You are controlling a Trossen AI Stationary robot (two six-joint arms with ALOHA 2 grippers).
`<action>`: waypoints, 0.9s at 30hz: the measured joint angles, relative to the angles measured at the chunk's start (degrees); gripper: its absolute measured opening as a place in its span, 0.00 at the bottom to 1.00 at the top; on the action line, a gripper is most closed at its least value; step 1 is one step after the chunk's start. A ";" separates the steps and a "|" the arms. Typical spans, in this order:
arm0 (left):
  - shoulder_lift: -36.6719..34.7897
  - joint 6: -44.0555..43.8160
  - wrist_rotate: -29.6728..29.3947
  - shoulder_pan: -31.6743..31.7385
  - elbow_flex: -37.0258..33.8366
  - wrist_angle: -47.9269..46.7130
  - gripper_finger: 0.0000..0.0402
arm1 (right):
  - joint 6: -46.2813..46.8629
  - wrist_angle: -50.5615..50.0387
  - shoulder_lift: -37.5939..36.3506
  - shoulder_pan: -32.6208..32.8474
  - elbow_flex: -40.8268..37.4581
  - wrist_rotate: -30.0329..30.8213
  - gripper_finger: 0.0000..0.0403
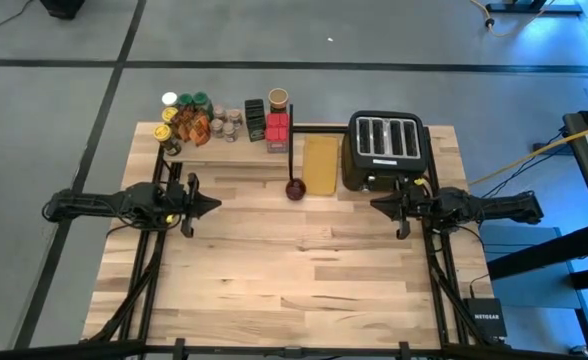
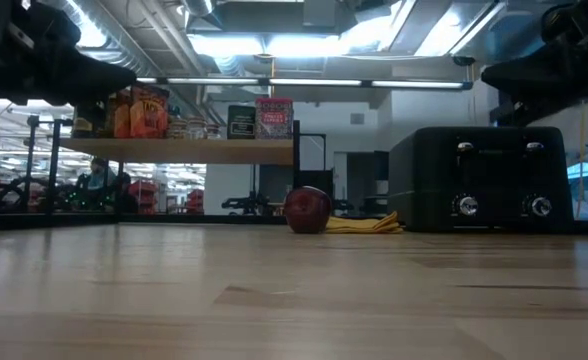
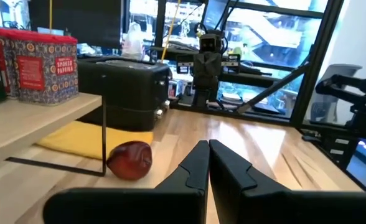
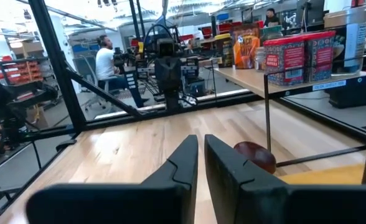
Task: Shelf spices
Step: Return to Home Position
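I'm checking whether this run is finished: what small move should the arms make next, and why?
Probably none beyond settling at rest: the spices all appear to stand on the shelf, no jar shows on the table, and the left end effector and right end effector hang shut and empty at either side.

The high view looks straight down from well above the dark red round object [image 1: 294, 189], taking in the whole table [image 1: 274, 270]. The low view sits at tabletop height well in front of that object, facing level past it. The wrist views look low from the object's left and right, facing each other; all four share the object and the shelf [image 2: 194, 152] beside it
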 joint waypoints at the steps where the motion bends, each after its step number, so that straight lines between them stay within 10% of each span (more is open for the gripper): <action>1: 0.08 -0.17 0.02 0.00 0.00 -0.10 0.01 | -0.01 -0.01 0.00 0.00 0.00 0.00 0.09; 27: 0.07 -0.17 0.02 0.00 -0.02 -0.09 0.01 | -0.07 0.06 0.50 0.00 -0.09 -0.46 0.09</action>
